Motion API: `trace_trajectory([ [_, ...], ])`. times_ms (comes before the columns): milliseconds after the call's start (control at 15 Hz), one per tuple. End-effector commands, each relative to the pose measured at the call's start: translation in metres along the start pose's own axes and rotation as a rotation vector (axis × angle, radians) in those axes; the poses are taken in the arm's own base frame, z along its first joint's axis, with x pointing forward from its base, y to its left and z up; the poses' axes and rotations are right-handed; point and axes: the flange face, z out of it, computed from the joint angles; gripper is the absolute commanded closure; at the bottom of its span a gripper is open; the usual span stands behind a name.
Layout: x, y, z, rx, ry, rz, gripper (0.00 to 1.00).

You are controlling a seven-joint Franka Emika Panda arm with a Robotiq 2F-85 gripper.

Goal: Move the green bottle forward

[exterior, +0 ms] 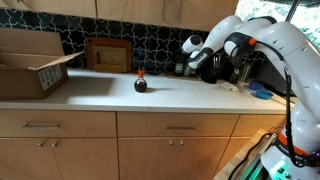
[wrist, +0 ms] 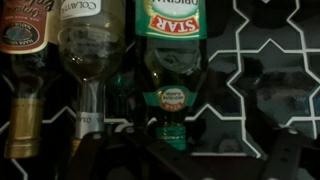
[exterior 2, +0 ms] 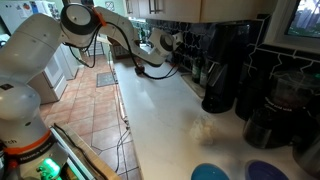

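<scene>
The wrist view stands upside down. The green bottle (wrist: 170, 95), with a green-and-red label and a narrow neck, hangs in the middle of it among other bottles against the tiled back wall. My gripper (wrist: 190, 160) shows only as dark fingers at the lower edge, spread wide to either side of the bottle's neck and not touching it. In both exterior views the gripper (exterior: 200, 60) (exterior 2: 178, 46) is at the back of the counter by the bottle row.
A squat dark bottle with a red cap (exterior: 140, 83) stands alone mid-counter. A cardboard box (exterior: 35, 65) sits at one end, with wooden cutting boards leaning on the wall. Black coffee machines (exterior 2: 225, 70) and blue lids (exterior: 262, 95) are past the arm. A clear bottle (wrist: 90, 60) neighbours the green one.
</scene>
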Motion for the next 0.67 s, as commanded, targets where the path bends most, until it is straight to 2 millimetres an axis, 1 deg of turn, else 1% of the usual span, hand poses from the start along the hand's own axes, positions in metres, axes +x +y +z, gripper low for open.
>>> trace_trajectory([
  [0,0.002,0.000,0.005,0.001,0.013,0.001,0.00],
  [267,0.008,0.005,0.018,0.008,0.043,0.003,0.00],
  [600,0.000,0.014,0.037,0.007,0.042,-0.011,0.00],
])
